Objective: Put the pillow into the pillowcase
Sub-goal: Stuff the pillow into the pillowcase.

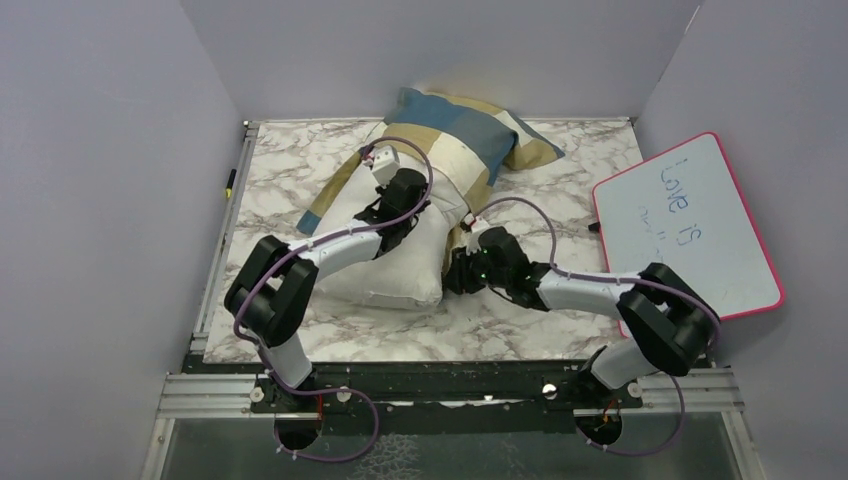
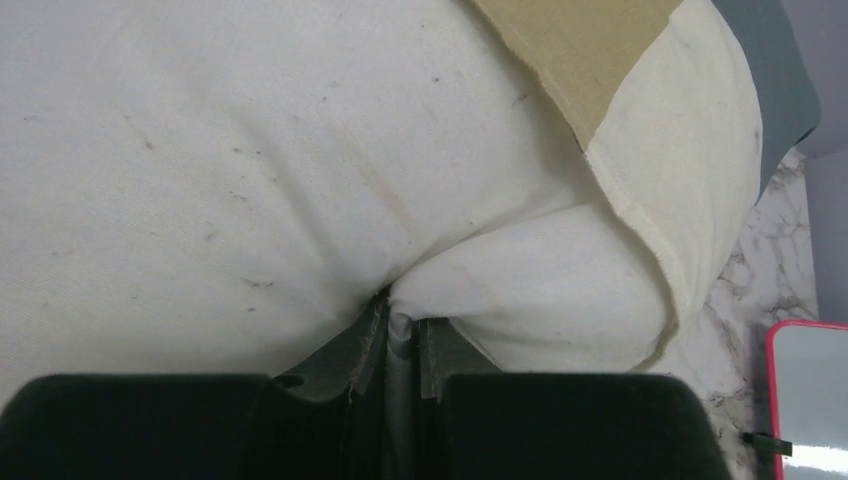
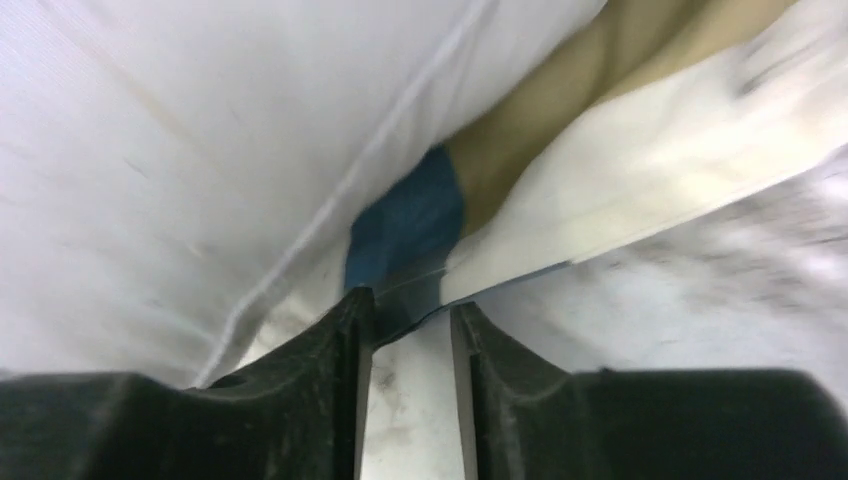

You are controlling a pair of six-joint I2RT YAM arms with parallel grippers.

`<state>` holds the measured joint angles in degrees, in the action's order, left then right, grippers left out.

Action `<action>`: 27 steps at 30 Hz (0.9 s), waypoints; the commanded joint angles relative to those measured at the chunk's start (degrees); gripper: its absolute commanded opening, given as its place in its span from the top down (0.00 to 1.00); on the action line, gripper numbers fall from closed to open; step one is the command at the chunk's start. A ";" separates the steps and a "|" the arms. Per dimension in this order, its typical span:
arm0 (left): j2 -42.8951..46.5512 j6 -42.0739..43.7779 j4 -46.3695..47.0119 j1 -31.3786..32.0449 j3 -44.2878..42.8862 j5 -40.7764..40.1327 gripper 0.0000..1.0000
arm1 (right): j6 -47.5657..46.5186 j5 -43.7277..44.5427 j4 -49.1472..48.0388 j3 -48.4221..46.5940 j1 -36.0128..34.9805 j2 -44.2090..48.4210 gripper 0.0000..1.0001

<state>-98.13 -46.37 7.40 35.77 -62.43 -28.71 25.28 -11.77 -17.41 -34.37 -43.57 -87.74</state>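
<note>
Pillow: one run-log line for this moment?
pillow partly in pillowcase | left gripper shut on pillow fold | right gripper open at pillowcase hem

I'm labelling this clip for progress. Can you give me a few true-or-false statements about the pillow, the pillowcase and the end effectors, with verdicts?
1. The pillow is fully inside the pillowcase. False: only its far part is covered and its near part lies bare.
2. The left end effector pinches a fold of the pillow's fabric. True.
3. The whiteboard lies to the left of the pillow. False: it lies on the right side.
4. The right end effector has its jaws apart at the pillowcase's edge. True.
</note>
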 commanded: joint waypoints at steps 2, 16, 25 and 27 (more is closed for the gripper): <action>-0.66 1.58 3.62 -0.32 8.17 -1.27 1.00 | -12.82 23.01 7.97 -7.35 0.13 6.98 0.56; 0.61 0.58 7.80 0.52 14.09 2.16 1.00 | -45.38 31.48 -17.66 -19.98 4.68 -9.66 0.45; 0.31 -0.74 7.63 0.62 14.34 1.43 1.00 | -51.68 34.24 -19.27 -22.71 4.81 -11.70 0.92; -0.64 -1.26 6.63 1.16 13.71 0.24 1.00 | -50.63 28.12 -14.58 -21.95 4.79 -8.64 0.99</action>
<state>-95.61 -46.72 24.58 36.91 -51.07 -25.87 -23.33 19.79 -33.91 -55.29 -39.42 -100.88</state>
